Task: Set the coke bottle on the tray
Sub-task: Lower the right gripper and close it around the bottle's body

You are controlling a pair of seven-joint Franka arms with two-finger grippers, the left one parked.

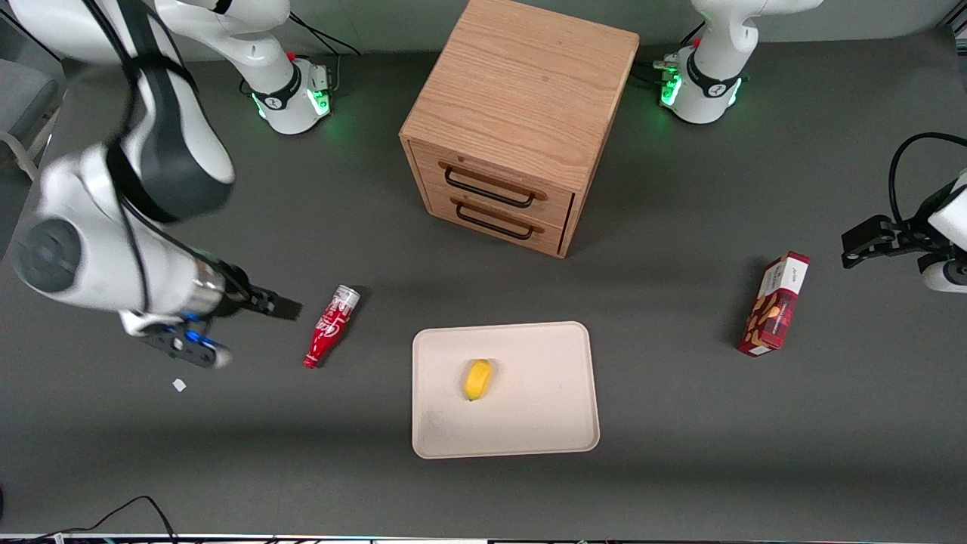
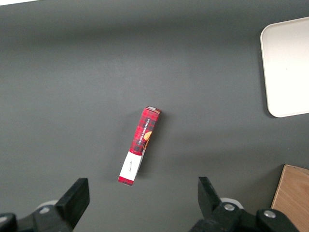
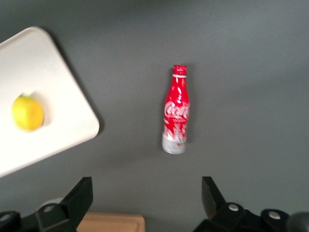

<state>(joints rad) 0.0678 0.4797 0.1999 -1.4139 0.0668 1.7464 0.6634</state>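
Observation:
The coke bottle (image 1: 330, 325) lies on its side on the grey table, silver base toward the cabinet, red cap nearer the front camera. It also shows in the right wrist view (image 3: 175, 116). The cream tray (image 1: 529, 423) lies beside it toward the parked arm's end, with a yellow lemon (image 1: 477, 379) on it; the tray's corner shows in the right wrist view (image 3: 72, 121). My gripper (image 1: 276, 305) hovers above the table beside the bottle, toward the working arm's end, not touching it. Its fingers (image 3: 79, 195) stand wide apart and empty.
A wooden drawer cabinet (image 1: 521, 121) with two drawers stands farther from the front camera than the tray. A red snack box (image 1: 774, 304) lies toward the parked arm's end, also in the left wrist view (image 2: 140, 145). A small white scrap (image 1: 179, 384) lies near my gripper.

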